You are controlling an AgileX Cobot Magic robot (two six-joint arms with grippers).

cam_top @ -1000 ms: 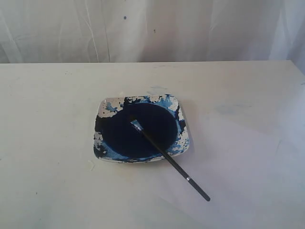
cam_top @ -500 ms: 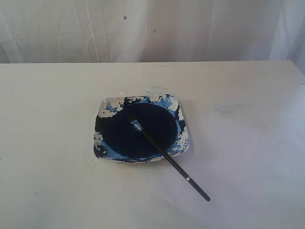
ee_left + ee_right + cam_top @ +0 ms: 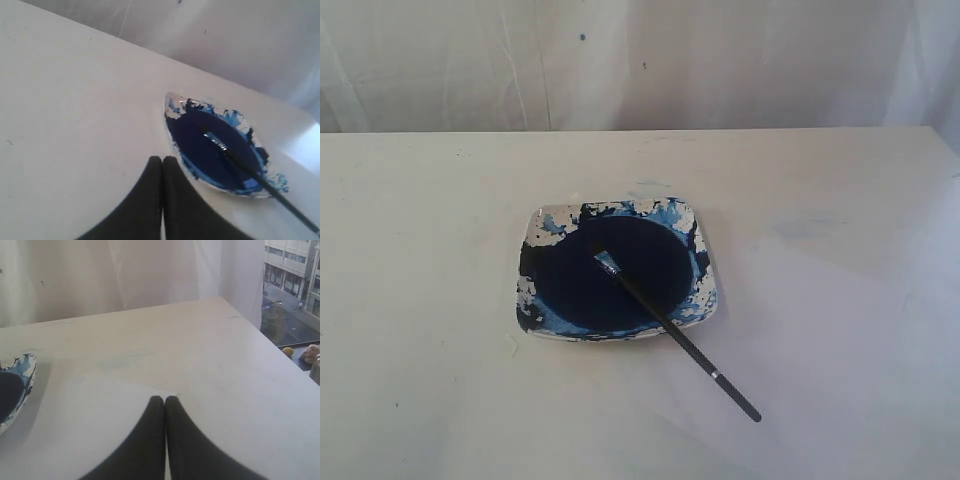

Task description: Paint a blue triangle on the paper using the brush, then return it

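1. Left fingers (image 3: 156,167): fully closed, the two black tips pressed together with no gap. Nothing was held between them. They hung above the bare counter (image 3: 420,200), touching nothing.

2. Right fingers (image 3: 159,405): fully closed, tip against tip, and empty.

3. Brush (image 3: 672,332): apart from both sets of fingers and untouched. It lay ahead of the left fingers, off toward the right arm's side. Its blue-stained bristle tip rested in the dark paint (image 3: 570,290) of the square dish (image 3: 538,228). The black handle crossed the dish's rim at the corner nearer the right fingers, and its free end extended out over the white surface.

4. Paper (image 3: 100,415): a white sheet lying flat on the counter directly below the right fingers. One corner of the sheet showed just beyond their tips. The sheet ran from there toward the dish, which sat off to the left-arm side of the right fingers. Whether the dish stood on the sheet could not be determined.
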